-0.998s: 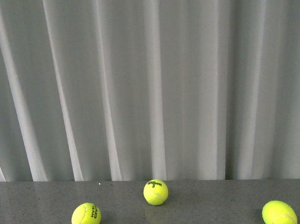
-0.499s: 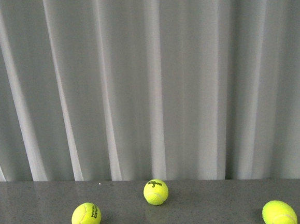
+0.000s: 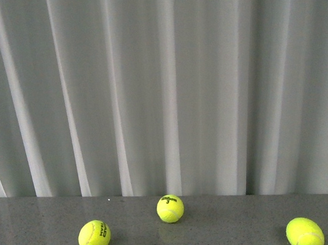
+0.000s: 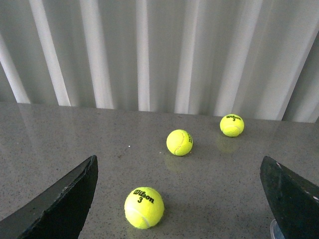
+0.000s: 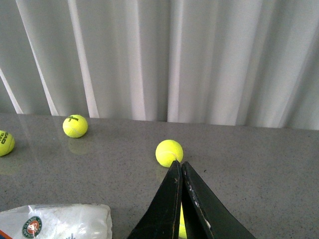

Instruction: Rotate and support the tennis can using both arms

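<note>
Left wrist view: left gripper (image 4: pixel 178 164) stands wide open, holding nothing, with three tennis balls (image 4: pixel 144 207) on the table (image 4: pixel 60 134) seen between its fingers. Right gripper (image 5: pixel 178 165) is closed tip to tip, nothing visibly gripped, just short of another ball (image 5: pixel 169 152). Tennis can (image 5: pixel 65 220) lies on the table near it, untouched.

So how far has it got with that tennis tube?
Barely started. Nothing looks done: the tennis can shows at the right wrist view's edge, with neither gripper on it. The left gripper is open and empty, the right gripper shut. Gripping, rotating and supporting it are all left.
</note>
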Motion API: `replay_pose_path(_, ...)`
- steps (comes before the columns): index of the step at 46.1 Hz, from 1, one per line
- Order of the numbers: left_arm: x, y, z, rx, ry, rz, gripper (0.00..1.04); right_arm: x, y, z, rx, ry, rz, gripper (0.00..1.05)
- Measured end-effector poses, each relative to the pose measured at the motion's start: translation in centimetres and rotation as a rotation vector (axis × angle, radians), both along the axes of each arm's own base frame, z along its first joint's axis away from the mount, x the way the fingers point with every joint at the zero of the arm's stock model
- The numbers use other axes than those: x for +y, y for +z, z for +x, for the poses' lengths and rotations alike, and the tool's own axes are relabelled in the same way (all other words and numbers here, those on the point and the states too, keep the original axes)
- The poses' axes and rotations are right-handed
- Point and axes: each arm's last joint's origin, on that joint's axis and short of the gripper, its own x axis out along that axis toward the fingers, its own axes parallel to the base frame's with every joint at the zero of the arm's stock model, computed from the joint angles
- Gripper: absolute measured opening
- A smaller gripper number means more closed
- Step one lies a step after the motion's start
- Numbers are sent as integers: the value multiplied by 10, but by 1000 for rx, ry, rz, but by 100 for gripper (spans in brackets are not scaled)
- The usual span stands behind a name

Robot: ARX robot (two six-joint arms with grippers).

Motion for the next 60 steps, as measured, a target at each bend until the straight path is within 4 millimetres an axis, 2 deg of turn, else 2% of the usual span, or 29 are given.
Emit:
replay_pose_path(2, 0, 0, 0, 0, 0, 0, 98, 0, 0, 0, 1, 0, 0, 3)
replay_pose_path(9, 0, 0, 0, 0, 0, 0, 98, 0, 0, 0, 0, 0, -1, 32)
replay_pose_path(15, 0, 0, 0, 0, 0, 0, 98, 0, 0, 0, 0, 0, -1, 51)
replay_pose_path(20, 0, 0, 0, 0, 0, 0, 98, 0, 0, 0, 0, 0, -1, 72)
replay_pose_path(28, 0, 0, 0, 0, 0, 0, 98, 0, 0, 0, 0, 0, 0, 99)
replay_pose_path(49, 0, 0, 0, 0, 0, 0, 98, 0, 0, 0, 0, 0, 0, 98)
replay_pose_path(50, 0, -1, 0, 20, -3, -12, 98, 0, 0, 0, 0, 0, 0, 98)
replay_pose_path(52, -1, -3, 2, 227, -52, -143, 98, 0, 0, 0, 0, 0, 0, 98)
replay_pose_path(54, -1, -4, 8, 346, -63, -247, 98, 0, 0, 0, 0, 0, 0, 98)
replay_pose_path(57, -1, -6, 22, 425, -74, -363, 98, 0, 0, 0, 0, 0, 0, 98)
replay_pose_path(60, 0, -3, 37, 445, -104, -404, 98, 0, 0, 0, 0, 0, 0, 98)
